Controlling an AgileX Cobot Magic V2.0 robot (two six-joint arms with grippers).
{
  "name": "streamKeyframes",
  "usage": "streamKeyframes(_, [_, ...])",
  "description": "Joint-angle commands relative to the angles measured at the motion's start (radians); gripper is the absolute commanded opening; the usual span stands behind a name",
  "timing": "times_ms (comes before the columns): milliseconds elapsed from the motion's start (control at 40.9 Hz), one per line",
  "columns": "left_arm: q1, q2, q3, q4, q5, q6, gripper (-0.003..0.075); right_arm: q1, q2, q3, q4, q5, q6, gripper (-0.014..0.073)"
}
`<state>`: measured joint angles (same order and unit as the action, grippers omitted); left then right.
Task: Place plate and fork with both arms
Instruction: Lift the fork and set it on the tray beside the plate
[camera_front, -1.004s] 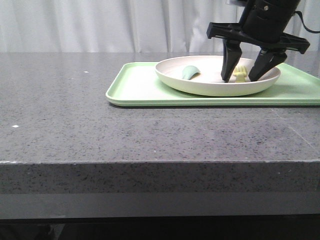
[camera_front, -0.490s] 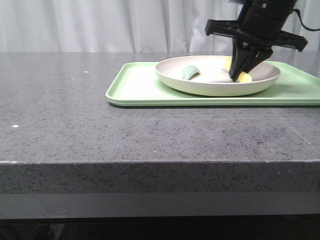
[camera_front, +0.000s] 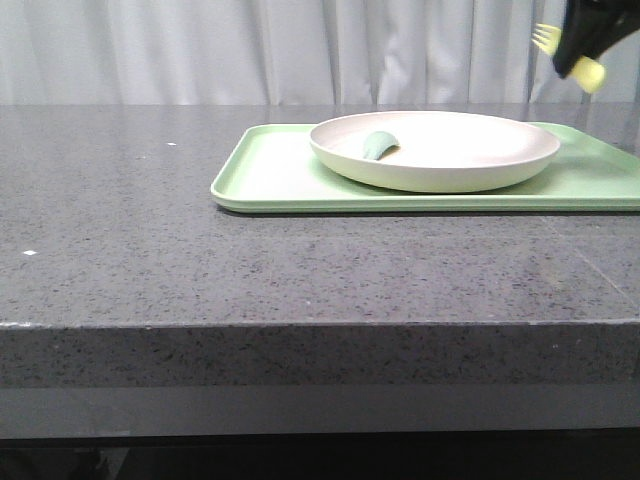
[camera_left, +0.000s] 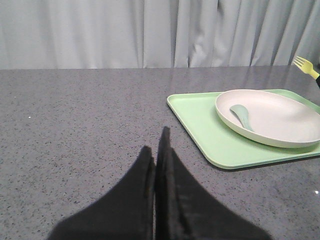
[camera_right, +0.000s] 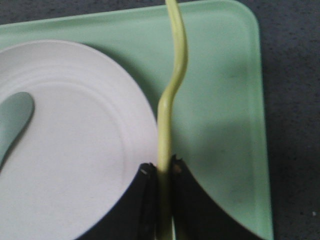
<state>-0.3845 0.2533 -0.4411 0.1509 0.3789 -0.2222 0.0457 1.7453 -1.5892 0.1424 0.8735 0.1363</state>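
While raised, fork (camera_right: 170, 100) between right jaws (clamped)

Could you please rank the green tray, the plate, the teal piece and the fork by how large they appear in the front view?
1. green tray
2. plate
3. and 4. teal piece and fork: similar in apparent size; the fork is partly hidden by the right gripper, so unranked.

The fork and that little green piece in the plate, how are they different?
The fork is pale yellow, long and slim; the teal-green piece is short, broad and curved. The fork is held in the air, pinched by the right gripper; the teal-green piece lies in the plate, untouched. Both are small next to the plate.
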Motion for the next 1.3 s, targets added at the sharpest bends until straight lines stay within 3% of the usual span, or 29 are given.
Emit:
streamKeyframes(0, [0.002,0.009,-0.029,0.001,-0.075,-0.011,-0.0018,-0.024,-0.021,-0.029,0.000,-0.021,-0.035,-0.0058])
streamKeyframes(539, [0.002,0.009,-0.029,0.001,-0.077,-0.011,-0.0018,-0.050,0.110,-0.029,-0.019,-0.011,-0.036,-0.0041])
streamKeyframes(906, [0.002,0.009,-0.029,0.001,-0.079,-0.011,-0.0018,-0.055,0.098,-0.032,-0.024,0.011,-0.037,0.0269])
streamKeyframes(1004, [0.002,0.009,-0.029,0.001,-0.081,-0.011,-0.0018,-0.055,0.068,-0.032,-0.024,0.011,-0.037,0.0311])
streamKeyframes(1151, [0.002,0.009,-0.029,0.001,-0.081,-0.011,-0.0018,-0.055,-0.002,-0.032,-0.024,0.009,-0.037,0.0306])
streamKeyframes(1273, [0.002,0.009,-0.029,0.001,-0.081,-0.011,-0.0018,-0.055,-0.065,-0.032,-0.024,0.018,-0.045,0.0215])
